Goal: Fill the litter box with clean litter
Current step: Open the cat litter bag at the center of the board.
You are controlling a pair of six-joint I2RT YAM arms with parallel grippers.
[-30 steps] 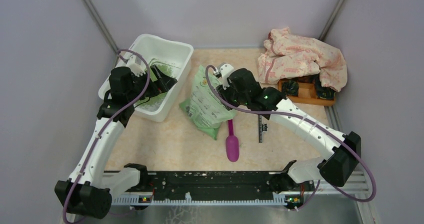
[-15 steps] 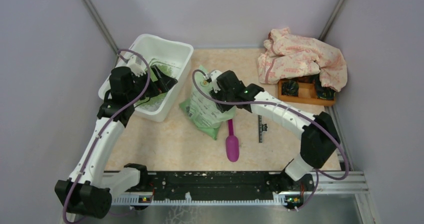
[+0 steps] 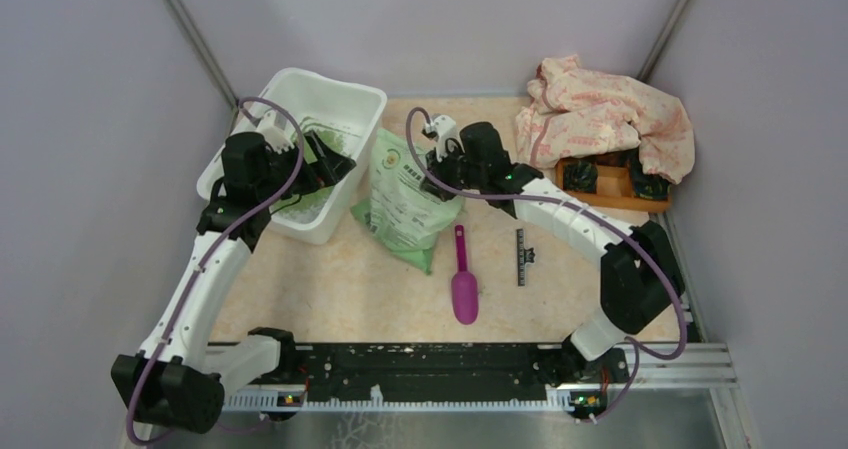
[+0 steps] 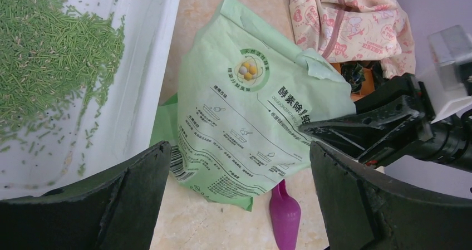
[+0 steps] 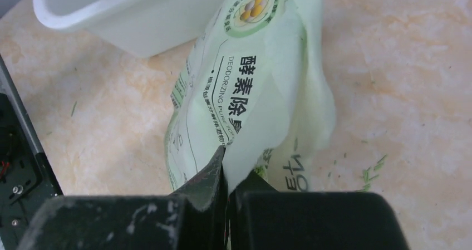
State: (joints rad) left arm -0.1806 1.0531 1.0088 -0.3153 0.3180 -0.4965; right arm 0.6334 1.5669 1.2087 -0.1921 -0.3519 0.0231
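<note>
Litter box (image 3: 352, 169) holds only a thin patch of clean litter (image 4: 50, 55), so most of the filling is left to do. Right gripper (image 5: 225, 166) pinches the edge of the litter bag (image 4: 245, 122) just beside the box. Left gripper (image 4: 239, 150) hangs over the box, jaws wide apart and empty.

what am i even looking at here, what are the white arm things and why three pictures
It's a robot: a left arm and a right arm bolted at the near edge of a table, each ending in a two-finger gripper. The wide picture is taken from above and behind them. The other two come from a camera on each wrist.

On the table are a white litter box with some green litter in it, a light green bag, a purple scoop, and an orange tray partly under a pink cloth.

The left gripper is open at the litter box, holding nothing. The right gripper is shut on the bag's edge.
</note>
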